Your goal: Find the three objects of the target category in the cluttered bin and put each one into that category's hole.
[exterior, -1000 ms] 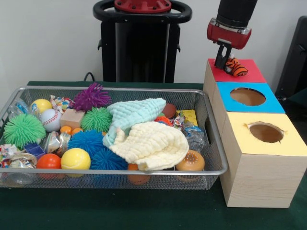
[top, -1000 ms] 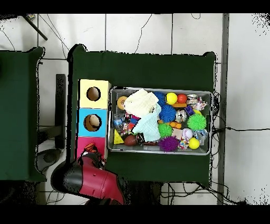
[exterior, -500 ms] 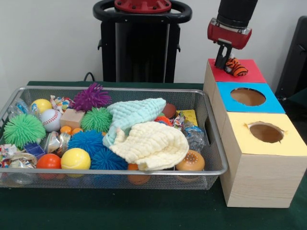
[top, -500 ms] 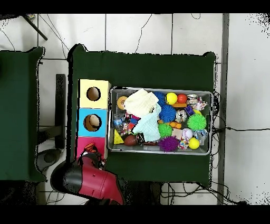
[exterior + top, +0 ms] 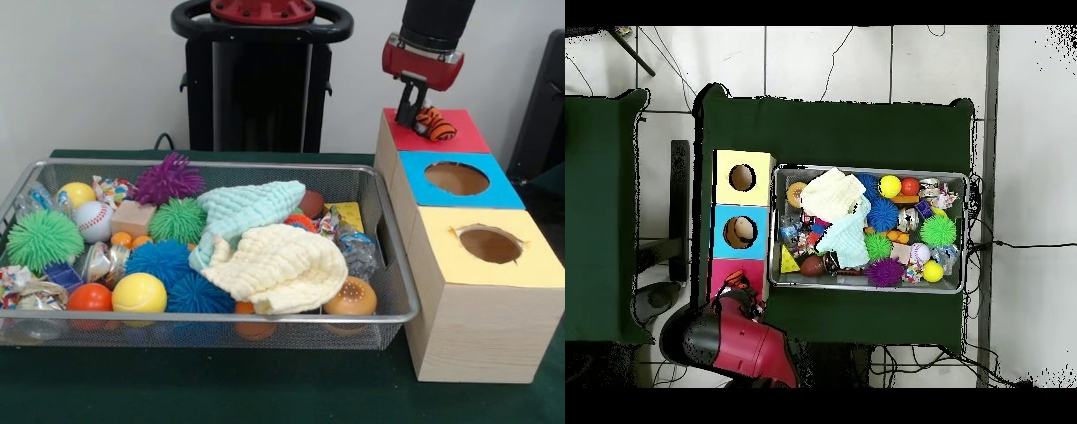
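While the green tabletop (image 5: 265, 389) carries everything, the largest task item is the bin (image 5: 265, 315), a wire-mesh basket that remains crowded with spiky balls, smooth balls, two cloths and small wrapped pieces. Judging by that clutter, most of the searching looks unfinished, and nothing shows how many target objects have already gone through.

Next in size are the three wooden boxes beside the bin, topped yellow, blue and red. The red-topped box (image 5: 388, 146) stands farthest from the front camera, nearest the robot, and the hole in it is hidden in both views.

Above that red top hangs the gripper (image 5: 413, 113), with an orange striped toy (image 5: 433, 124) at its tips, resting on or just over the red surface. Whether the fingers are pinching the toy or have parted from it cannot be told. This delivery seems to be in its last step, with the toy not yet seen to drop.

Only the front view shows the toy and the gripper clearly. Overhead, the red arm (image 5: 750, 345) covers most of the red box, yet that view shows the bin's full layout and the open yellow and blue holes.
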Action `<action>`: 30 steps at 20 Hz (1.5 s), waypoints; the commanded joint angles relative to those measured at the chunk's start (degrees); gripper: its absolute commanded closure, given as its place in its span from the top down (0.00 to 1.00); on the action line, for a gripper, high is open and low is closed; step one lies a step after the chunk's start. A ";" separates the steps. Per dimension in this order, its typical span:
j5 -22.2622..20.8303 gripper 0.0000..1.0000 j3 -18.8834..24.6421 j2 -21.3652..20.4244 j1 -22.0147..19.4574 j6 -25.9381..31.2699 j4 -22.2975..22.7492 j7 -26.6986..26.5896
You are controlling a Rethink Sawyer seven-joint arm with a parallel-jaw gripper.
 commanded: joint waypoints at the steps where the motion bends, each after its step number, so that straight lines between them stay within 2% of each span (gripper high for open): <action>1: 4.89 0.00 11.14 7.94 2.64 -0.77 -3.32 15.73; 16: 7.16 0.00 9.01 6.48 4.75 4.71 -5.61 15.45; 18: 6.29 0.00 8.38 6.87 4.89 3.87 -5.99 14.17; 21: 4.74 0.00 10.28 7.26 2.94 -1.91 -4.21 11.11; 25: 3.16 0.00 11.97 7.51 1.01 -6.50 -2.18 9.76; 30: 2.30 0.00 13.28 7.18 -0.78 -7.46 -1.06 8.76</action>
